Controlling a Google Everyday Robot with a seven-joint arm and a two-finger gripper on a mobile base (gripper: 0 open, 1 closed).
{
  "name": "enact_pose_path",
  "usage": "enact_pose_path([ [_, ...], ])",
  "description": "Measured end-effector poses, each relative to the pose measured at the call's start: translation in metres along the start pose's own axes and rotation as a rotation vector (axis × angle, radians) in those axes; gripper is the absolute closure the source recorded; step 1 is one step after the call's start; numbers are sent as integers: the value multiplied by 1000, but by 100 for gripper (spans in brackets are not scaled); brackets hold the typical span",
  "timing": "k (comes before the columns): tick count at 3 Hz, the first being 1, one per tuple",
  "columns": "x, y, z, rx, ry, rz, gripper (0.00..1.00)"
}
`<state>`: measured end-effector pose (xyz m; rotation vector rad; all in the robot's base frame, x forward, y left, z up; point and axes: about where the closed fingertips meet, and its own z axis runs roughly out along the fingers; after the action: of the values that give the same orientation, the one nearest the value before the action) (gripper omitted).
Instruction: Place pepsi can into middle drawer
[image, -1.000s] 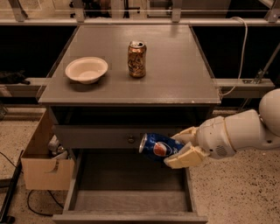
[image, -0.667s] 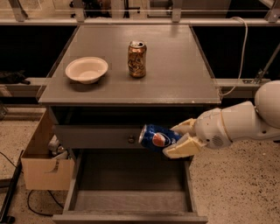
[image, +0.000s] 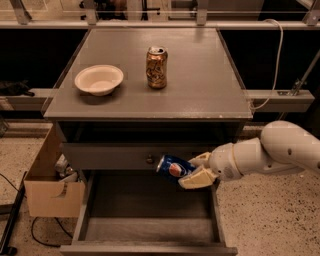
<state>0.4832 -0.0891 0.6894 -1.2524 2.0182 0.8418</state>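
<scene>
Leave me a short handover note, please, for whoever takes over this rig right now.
End effector: shut on the pepsi can, reaching in from the right.
Pepsi can: held on its side, in the air over the rear of the middle drawer.
Middle drawer: pulled open, floor bare.
Done: can grasped and positioned over the drawer.
Left: lower it onto the drawer floor, release, withdraw.
On the tabletop: gold-brown can and white bowl.
</scene>
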Motion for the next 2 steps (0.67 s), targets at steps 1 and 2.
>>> enact_pose_path([
  [1,28,14,13,-27,-14,50,100],
  [2,23,13,18,-23,-25,44,100],
])
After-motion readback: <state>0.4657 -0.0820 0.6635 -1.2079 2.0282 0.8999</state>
